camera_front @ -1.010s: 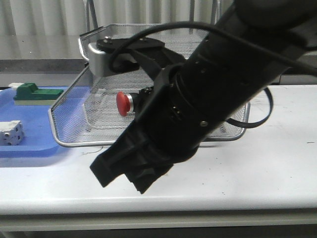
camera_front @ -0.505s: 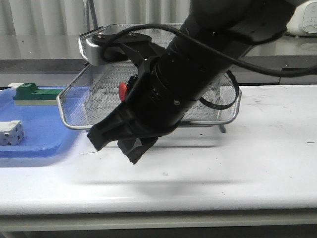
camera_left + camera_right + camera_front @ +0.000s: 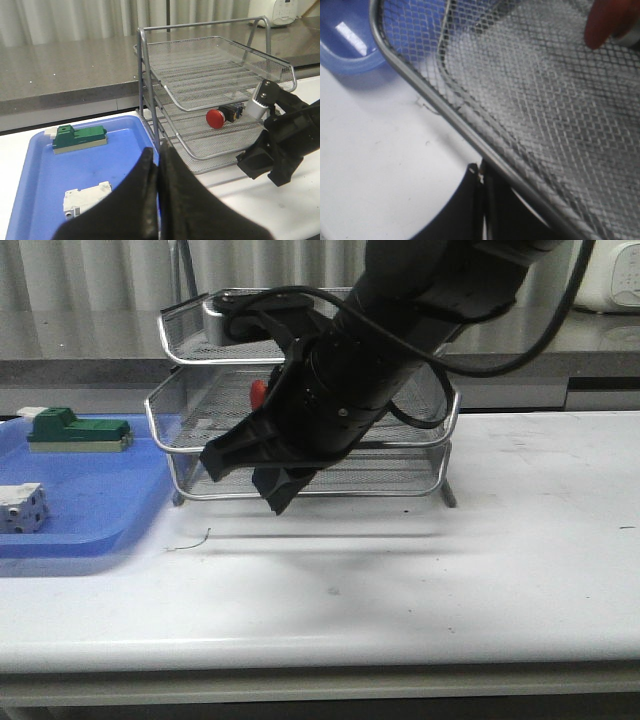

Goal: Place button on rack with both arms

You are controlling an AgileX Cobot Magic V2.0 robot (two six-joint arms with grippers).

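Observation:
The button point(image 3: 258, 392) lies on its side in the middle tier of the silver wire rack point(image 3: 400, 472), red cap towards the blue tray. The left wrist view shows the same button point(image 3: 216, 118) in the rack point(image 3: 150, 90), its black body pointing towards the right arm. My right gripper point(image 3: 242, 482) hangs shut and empty in front of the rack's lower tiers. Its fingertips point(image 3: 482, 172) sit close to a tier's front rim point(image 3: 455, 127); the red cap point(image 3: 610, 22) is a blur. My left gripper point(image 3: 157, 152) is shut on nothing, above the tray's edge.
A blue plastic tray point(image 3: 90, 490) lies left of the rack. It holds a green block point(image 3: 75, 428) and a small white cube point(image 3: 22, 507). A thin bit of wire point(image 3: 195, 542) lies on the white table. A grey counter runs behind the rack.
The rack's middle tier, pulled out towards the camera a second ago, is now most of the way back in. My right gripper moved level towards the rack. The button stayed in its tier.

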